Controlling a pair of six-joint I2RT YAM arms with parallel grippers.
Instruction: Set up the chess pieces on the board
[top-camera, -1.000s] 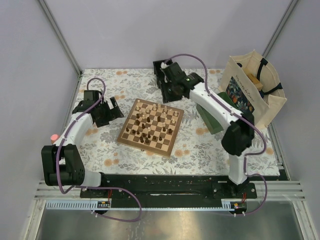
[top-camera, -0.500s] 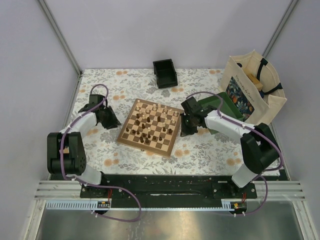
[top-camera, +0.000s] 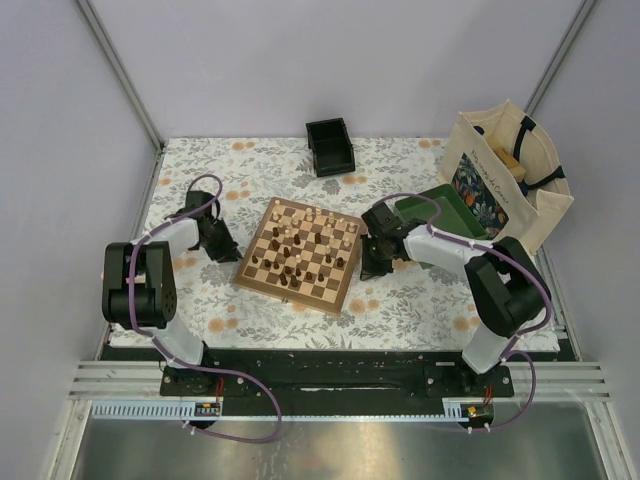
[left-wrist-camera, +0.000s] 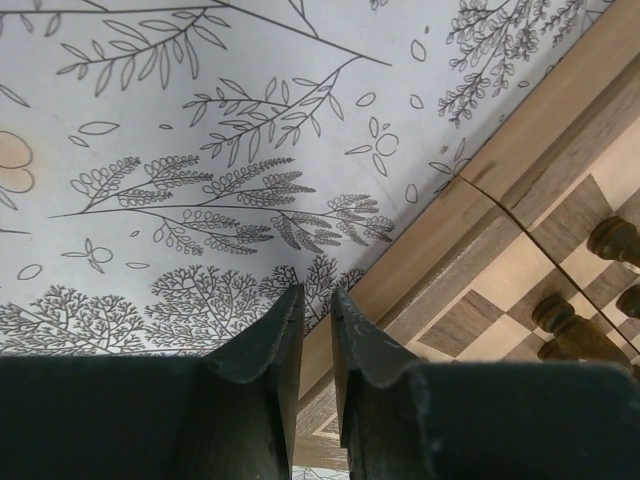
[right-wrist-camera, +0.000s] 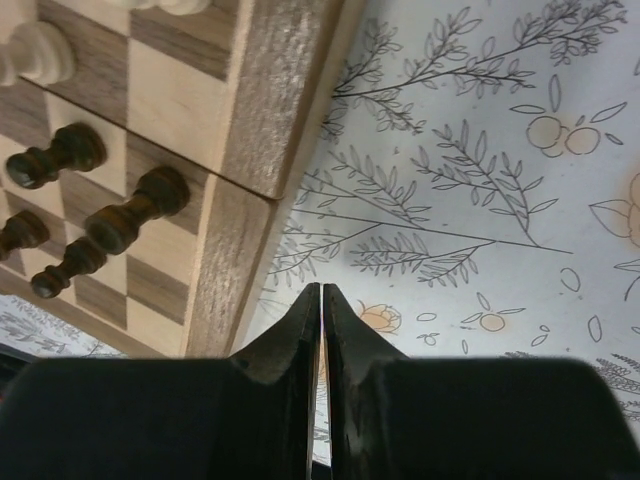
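Observation:
The board lies mid-table with the chess pieces, pale and dark, scattered over its squares. My left gripper sits low on the cloth just off the board's left edge. In the left wrist view it is shut with nothing between its fingers, the board's border and dark pieces to its right. My right gripper rests by the board's right edge. It is shut and empty, with the board's border, dark pieces and a pale piece to its left.
A small black box stands at the back centre. A green tray lies right of the board, partly under the right arm. A cream tote bag stands at the far right. A floral cloth covers the table.
The right arm swung from over the black box down to the board's right edge and its gripper shut. The left gripper shut and came down beside the board's left edge.

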